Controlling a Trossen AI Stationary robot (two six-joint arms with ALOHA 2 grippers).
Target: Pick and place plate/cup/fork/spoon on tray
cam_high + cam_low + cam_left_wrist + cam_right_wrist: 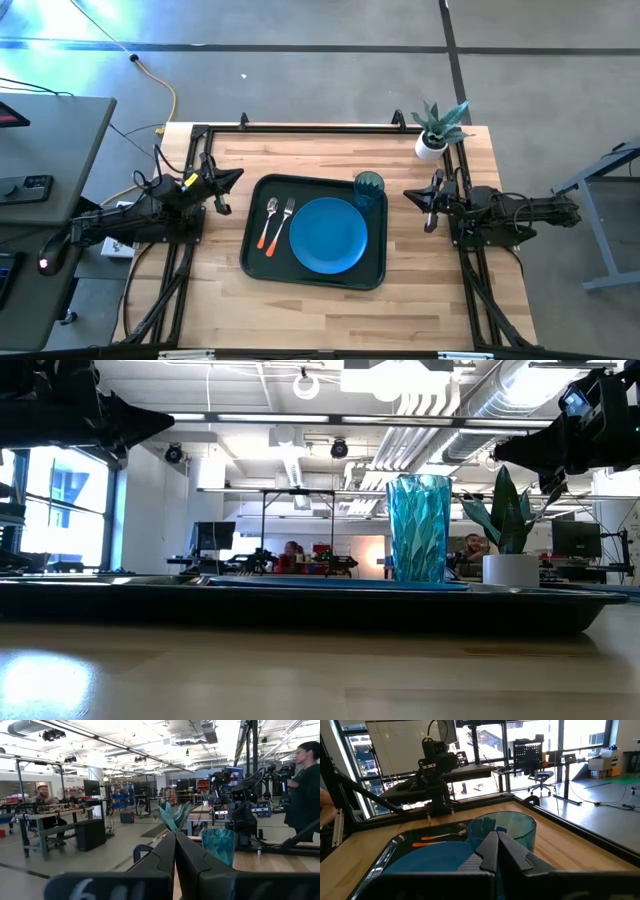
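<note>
The dark tray (262, 268) lies in the middle of the table. On it lie the blue plate (328, 235), the teal cup (369, 186) at the tray's far right corner, and the orange-handled spoon (270, 222) and fork (284, 224) side by side at the tray's left. The cup stands upright (418, 528). My left gripper (236, 176) is shut and empty, raised at the tray's left, near its far corner. My right gripper (408, 194) is shut and empty, raised to the right of the cup. The cup also shows in both wrist views (218, 845) (502, 831).
A white pot with a green plant (434, 135) stands at the table's far right corner. Black frame rails run along the far edge and both sides. Bare wood lies in front of the tray. People stand and sit in the room beyond.
</note>
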